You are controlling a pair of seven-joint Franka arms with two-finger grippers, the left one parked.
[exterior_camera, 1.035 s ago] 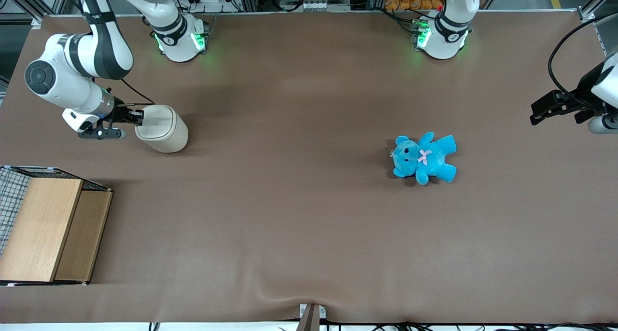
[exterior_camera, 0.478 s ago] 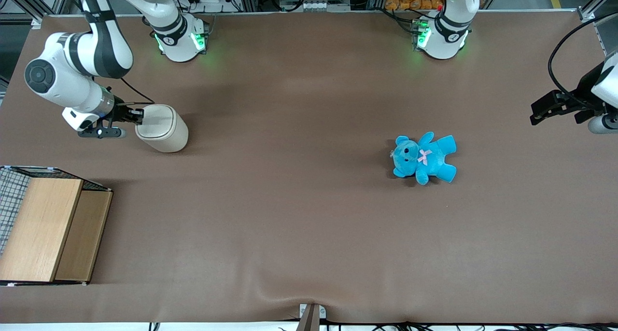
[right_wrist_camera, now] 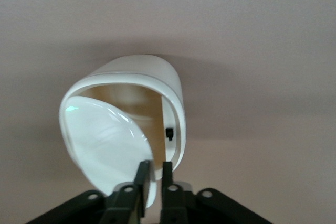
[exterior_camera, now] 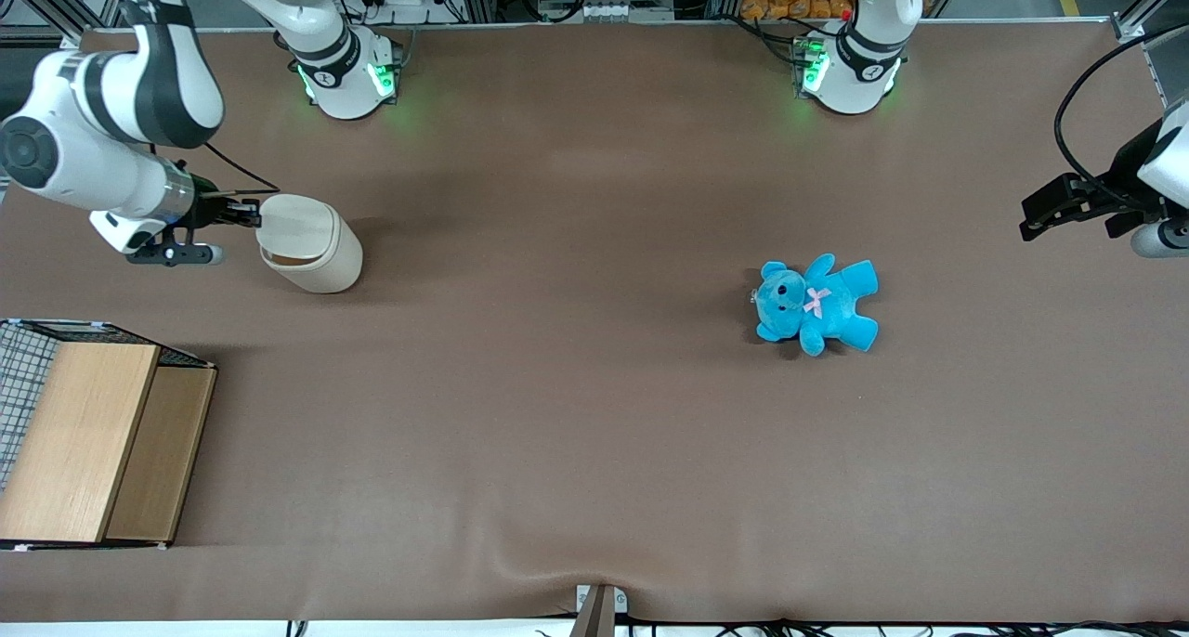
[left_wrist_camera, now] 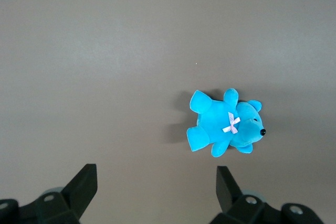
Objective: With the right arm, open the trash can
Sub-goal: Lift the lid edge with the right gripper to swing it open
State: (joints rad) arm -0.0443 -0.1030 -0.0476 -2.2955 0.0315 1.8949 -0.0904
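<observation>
The trash can (exterior_camera: 311,247) is seen standing on the brown table (exterior_camera: 594,433) toward the working arm's end, farther from the front camera than the wooden box (exterior_camera: 97,442). Its lid (right_wrist_camera: 107,145) is tilted up, and the pale inside of the body is exposed under it. The lid's edge is at the narrowly set fingers of the gripper (right_wrist_camera: 152,174), which is held just beside the can by the right arm (exterior_camera: 111,126). A blue teddy (exterior_camera: 817,303) is seen lying well apart, toward the parked arm's end of the table.
</observation>
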